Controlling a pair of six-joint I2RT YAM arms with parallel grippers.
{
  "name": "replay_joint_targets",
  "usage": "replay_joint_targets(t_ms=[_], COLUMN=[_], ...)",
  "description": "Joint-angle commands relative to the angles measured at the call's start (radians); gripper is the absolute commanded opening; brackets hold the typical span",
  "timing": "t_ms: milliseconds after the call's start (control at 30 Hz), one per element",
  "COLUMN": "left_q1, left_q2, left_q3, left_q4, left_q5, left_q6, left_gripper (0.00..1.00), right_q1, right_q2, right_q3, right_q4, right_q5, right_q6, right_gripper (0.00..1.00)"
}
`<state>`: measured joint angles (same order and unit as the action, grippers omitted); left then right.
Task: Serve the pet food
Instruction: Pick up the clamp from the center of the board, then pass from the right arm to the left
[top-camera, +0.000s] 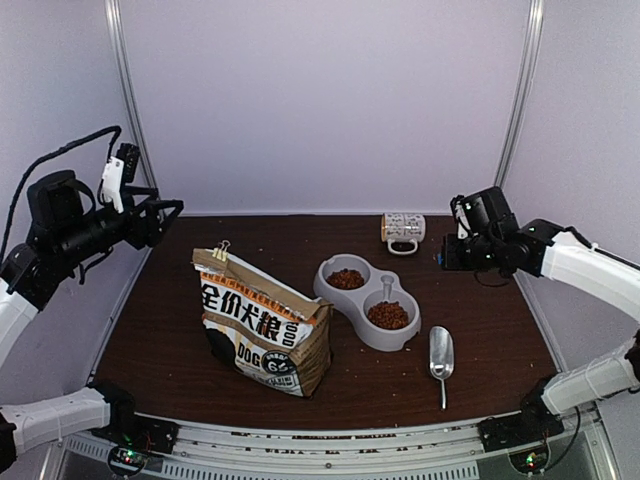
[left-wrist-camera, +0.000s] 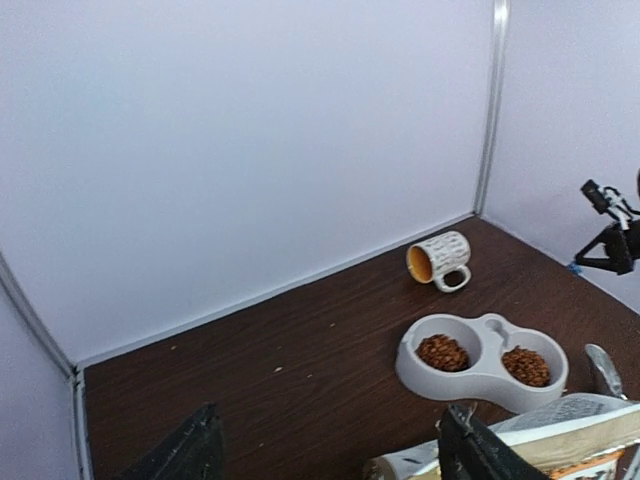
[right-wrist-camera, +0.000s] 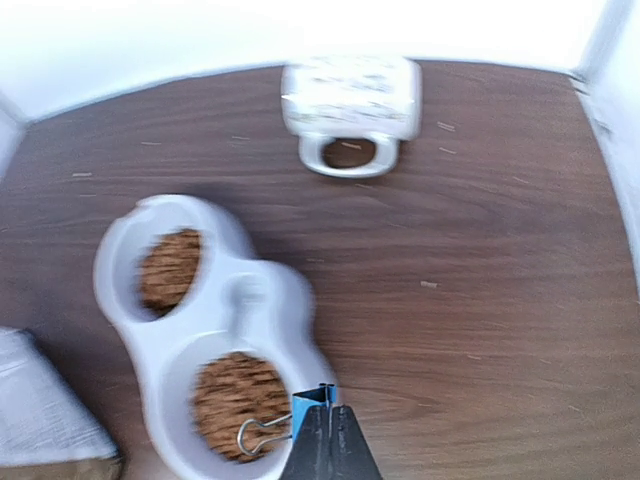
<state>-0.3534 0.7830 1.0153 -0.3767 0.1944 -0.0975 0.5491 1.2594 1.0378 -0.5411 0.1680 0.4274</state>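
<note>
Dark brown wood table (top-camera: 480, 330) carrying a grey double bowl (top-camera: 372, 338), with the pet food (top-camera: 346, 279) heaped in both of its compartments. The top view alone shows the whole printed paper bag (top-camera: 262, 325) standing left of the bowl, a clip (top-camera: 220, 248) on its top edge, and the metal scoop (top-camera: 441, 352) lying right of the bowl. The left wrist view alone shows the yellow inside of the mug (left-wrist-camera: 440, 257), which lies on its side near the back wall. The right wrist view alone shows a blue binder clip (right-wrist-camera: 315, 398) with its wire loop. In that view the nearer heap of pet food (right-wrist-camera: 238, 400) appears just left of the fingertips. The top view places the right gripper (top-camera: 440, 260) raised beside the mug (top-camera: 403, 229), apart from the bowl. The right gripper (right-wrist-camera: 328, 440) has its fingers pressed together on the blue binder clip. The left gripper (top-camera: 168, 222) hangs over the table's left edge, well apart from the pet food, fingers (left-wrist-camera: 190, 450) spread wide and holding nothing.
</note>
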Motion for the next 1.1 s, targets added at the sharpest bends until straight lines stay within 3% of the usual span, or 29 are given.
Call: replay_joint_targets(t_ms=[0,200,367,500,833,1067], left_q1=[-0.178,-0.401,-0.545,-0.583,-0.608,-0.625], left_q2=[0.023,0.143,0.281,0.372,0.480,0.510], left_q3=[0.077,0.138,0.208,0.246,0.288,0.309], left_q4=[0.048,0.081,0.071,0.071,0.037,0.039], left_q5=[0.005,0.189,0.260,0.325,0.425,0.497], left_q6=[0.009,0.088,0.105,0.096,0.074,0.072], left_gripper=[0.76,0.77,0.77,0.78,0.78,0.66], right_q1=[-0.002,0.043,0.160,0.233,0.328,0.345], right_q2=[-0.135,-0.204,-0.172,-0.090,0.037,0.079], right_q3=[-0.071,-0.128,-0.090,-0.060,0.132,0.187], right_q4=[0.195,0.488,0.653,0.863,0.638,0.538], right_q5=[-0.393,-0.849,-1.009,-1.147,-1.168,-1.152], right_q6=[-0.062,0.047,0.097,0.211,0.055,-0.008], right_gripper=[0.00,0.00,0.00,0.00,0.00,0.00])
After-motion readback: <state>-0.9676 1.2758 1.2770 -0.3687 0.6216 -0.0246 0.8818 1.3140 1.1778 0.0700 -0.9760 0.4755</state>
